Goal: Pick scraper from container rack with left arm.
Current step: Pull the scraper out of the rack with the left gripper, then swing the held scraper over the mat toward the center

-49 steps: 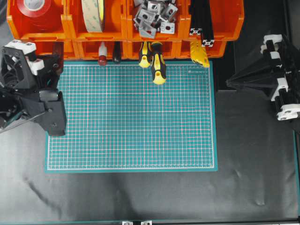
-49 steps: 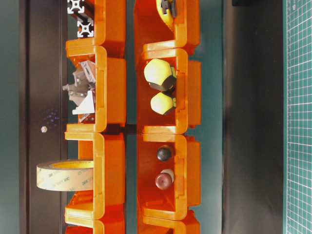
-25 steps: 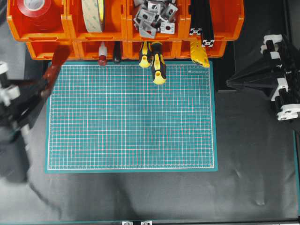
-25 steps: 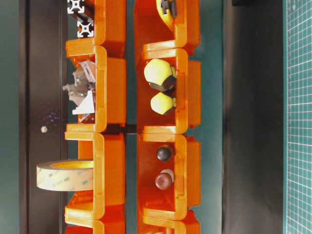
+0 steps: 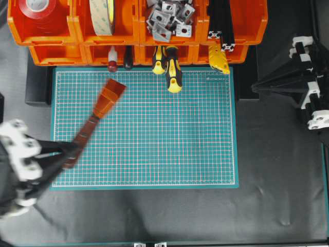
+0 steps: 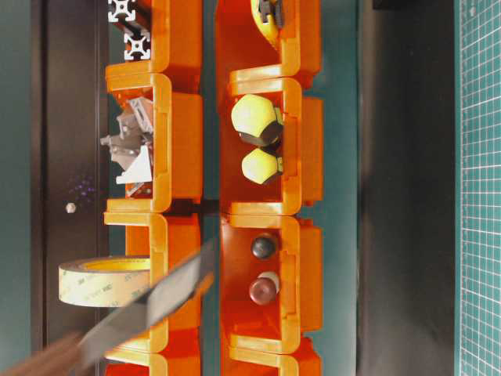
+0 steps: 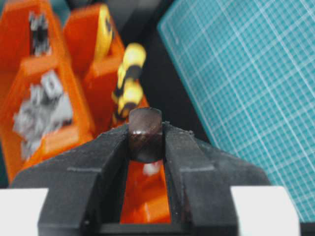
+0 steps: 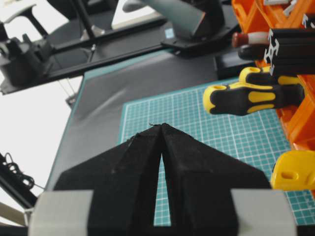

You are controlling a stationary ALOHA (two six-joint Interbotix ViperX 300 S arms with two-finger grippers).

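The left gripper (image 7: 145,142) has its fingers (image 7: 106,152) clamped on the scraper (image 5: 95,118) handle, its blade slanting beyond them over the green mat (image 5: 154,134). Farther off, the container rack (image 5: 252,23). The right gripper (image 8: 161,129) is clenched, empty.

The scraper (image 5: 95,117) is out of the bins and hangs above the green mat's left part, slanted, its flared blade pointing up toward the rack and its reddish-brown wooden handle clamped between the fingers of the left gripper (image 5: 69,154). In the left wrist view the dark wood sits pinched between the two black fingers (image 7: 182,162). The container rack (image 5: 67,36), two tiers of bright orange bins, runs along the mat's far edge.
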